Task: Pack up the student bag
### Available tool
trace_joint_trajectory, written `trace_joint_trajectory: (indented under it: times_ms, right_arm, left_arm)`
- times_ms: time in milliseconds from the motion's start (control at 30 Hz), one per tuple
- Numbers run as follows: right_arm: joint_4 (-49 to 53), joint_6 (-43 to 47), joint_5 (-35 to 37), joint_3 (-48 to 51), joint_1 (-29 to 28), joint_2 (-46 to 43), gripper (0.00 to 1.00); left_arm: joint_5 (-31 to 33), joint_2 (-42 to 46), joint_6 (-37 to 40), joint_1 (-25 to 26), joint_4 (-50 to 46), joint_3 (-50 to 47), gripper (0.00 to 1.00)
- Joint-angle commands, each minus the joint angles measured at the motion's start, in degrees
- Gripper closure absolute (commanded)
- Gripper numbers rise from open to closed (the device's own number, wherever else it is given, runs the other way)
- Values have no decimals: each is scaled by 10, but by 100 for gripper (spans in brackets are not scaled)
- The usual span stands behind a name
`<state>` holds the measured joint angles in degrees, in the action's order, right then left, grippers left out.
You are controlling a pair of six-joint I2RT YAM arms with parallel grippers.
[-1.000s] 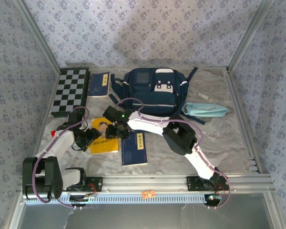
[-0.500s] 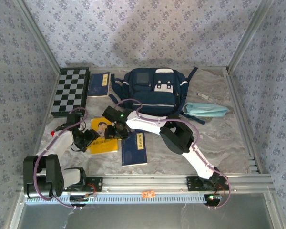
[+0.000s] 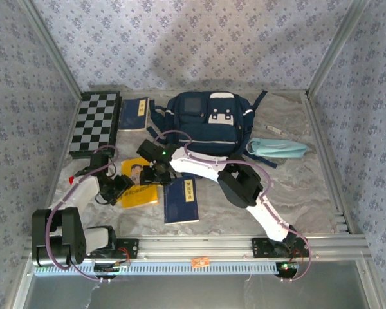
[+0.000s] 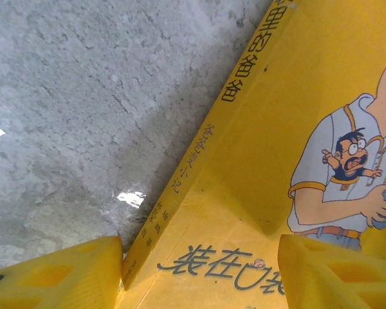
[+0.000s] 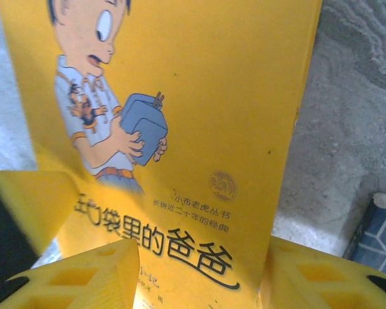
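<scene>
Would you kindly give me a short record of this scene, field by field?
bag: far centre of table, front pockets up
yellow book: flat on table, near left, not in bag
left tool: open, straddling the book's spine edge
right tool: open, straddling the book's edge away from the spine
blue books: one beside checkerboard, another right of yellow book
pouch: right of bag
</scene>
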<state>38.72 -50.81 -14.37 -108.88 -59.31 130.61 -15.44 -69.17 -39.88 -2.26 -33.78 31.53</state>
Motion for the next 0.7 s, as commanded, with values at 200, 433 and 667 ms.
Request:
trace_joint_trajectory:
  times_ms: [200,433,667]
  right_arm:
    - [-40,20,-45,15,-5,-60,60]
    - [-85,13,-71,32,-2,-44,66]
    - [-91,10,-71,38,1,-33,77]
  left_arm:
    - [-4,-10,7,-2,8,-6,36]
    - [-4,-8,8,-2,4,-4,37]
    - [-12,2,3,-2,8,-8,37]
